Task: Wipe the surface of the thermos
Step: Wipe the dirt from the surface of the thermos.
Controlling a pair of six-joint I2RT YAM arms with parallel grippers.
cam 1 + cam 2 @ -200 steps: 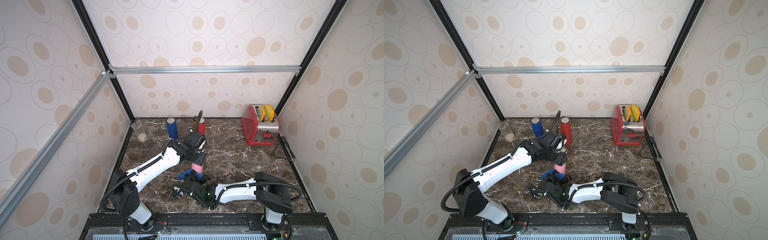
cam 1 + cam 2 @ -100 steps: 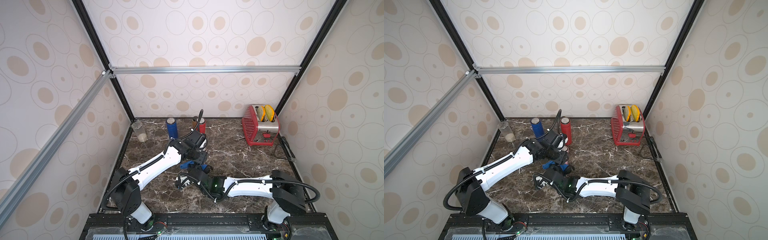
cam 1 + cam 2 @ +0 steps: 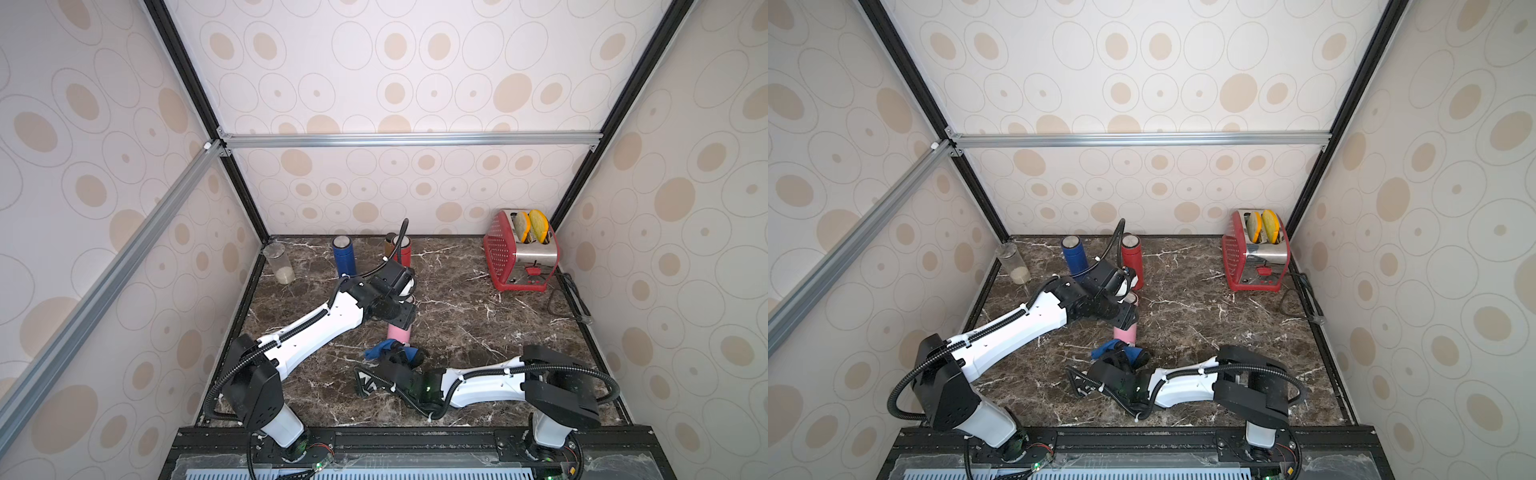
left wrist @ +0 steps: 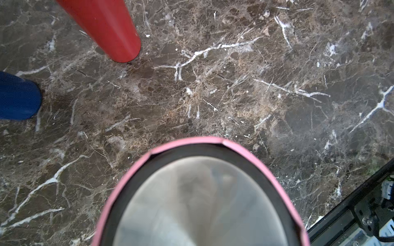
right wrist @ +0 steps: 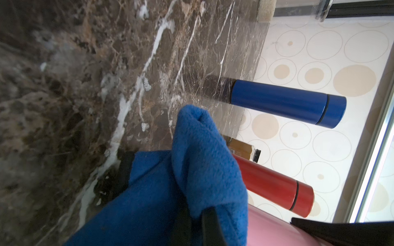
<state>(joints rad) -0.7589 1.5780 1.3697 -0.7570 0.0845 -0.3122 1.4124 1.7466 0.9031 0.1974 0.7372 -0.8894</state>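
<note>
Pink thermos (image 3: 398,334) is seen upright near the middle of the marble table (image 3: 478,332) in both top views. Whether its base is resting on the marble cannot be told. It is clamped around the upper body by the left gripper (image 3: 400,313). The fingers themselves are covered by the wrist housing from above. In the left wrist view only the thermos top is shown, a steel cap ringed in pink, close under the camera. The right gripper (image 3: 398,358) is held low over the table, just on the near side of the thermos base, with jaws closed on a blue cloth (image 3: 375,351) that is bunched around them. In the right wrist view the cloth is seen folded over a black finger (image 5: 210,225) and laid against the lower side of the thermos; contact looks made there. A blue thermos (image 3: 344,257) and a red thermos (image 3: 403,251) are stood upright and apart near the back wall, behind the left arm. A brown bottle (image 3: 389,245) is partly hidden just behind the red one. A glass jar (image 3: 279,264) with pale contents at the bottom is placed in the back left corner. A red toaster (image 3: 519,253) with two slices in its slots is placed at the back right, well apart from both grippers.
</note>
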